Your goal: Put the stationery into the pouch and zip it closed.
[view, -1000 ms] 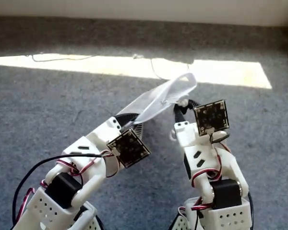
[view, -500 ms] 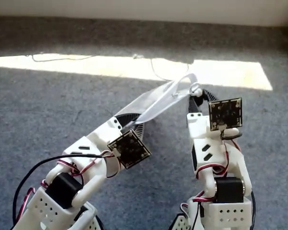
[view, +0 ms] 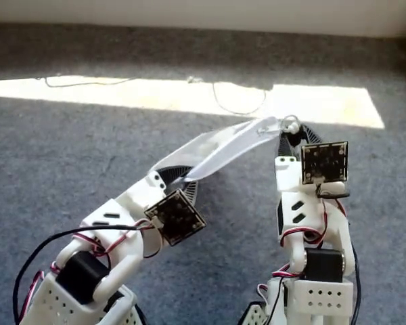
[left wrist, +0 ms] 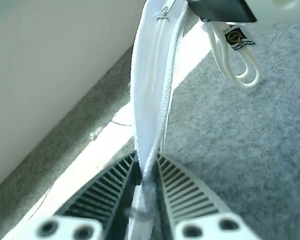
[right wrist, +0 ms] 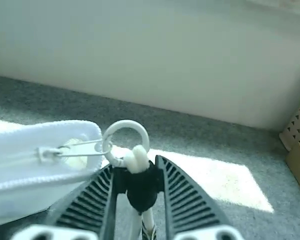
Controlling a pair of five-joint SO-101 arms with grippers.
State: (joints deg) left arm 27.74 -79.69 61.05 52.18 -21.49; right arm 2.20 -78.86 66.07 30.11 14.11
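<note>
**Change from earlier frames**
- The right gripper [view: 290,133] has travelled mostly rightward across the high view, away from the arm bases.
- The translucent white zip pouch [view: 220,147] was slack and steeply angled. It is now drawn out longer and flatter between the two grippers.
- The left gripper [view: 184,179] has dropped back slightly toward 7 o'clock, keeping its hold.

**Container**
- The pouch hangs in the air above the grey textured tabletop [view: 68,156], and no part of it rests on the surface.
- In the high view it runs from the left gripper at its 7 o'clock end to the right gripper at its 1 o'clock end.
- Its contents cannot be made out through the material.
- The metal zip slider [right wrist: 43,152] sits at the end of the pouch [right wrist: 30,165] nearest the right gripper. A wire tab links it to a round white ring [right wrist: 126,134].

**Fingers**
- Left gripper [left wrist: 147,162]: fingers narrow, pinching the zip edge of the pouch [left wrist: 150,90].
- Right gripper [right wrist: 136,168]: fingers narrow, clamped on the black piece that joins the white cord loop [left wrist: 235,60] to the ring [view: 291,123].

**Surroundings**
- A sunlit strip [view: 122,91] crosses the tabletop toward 12 o'clock.
- A thin cable [view: 238,107] lies in the strip.
</note>
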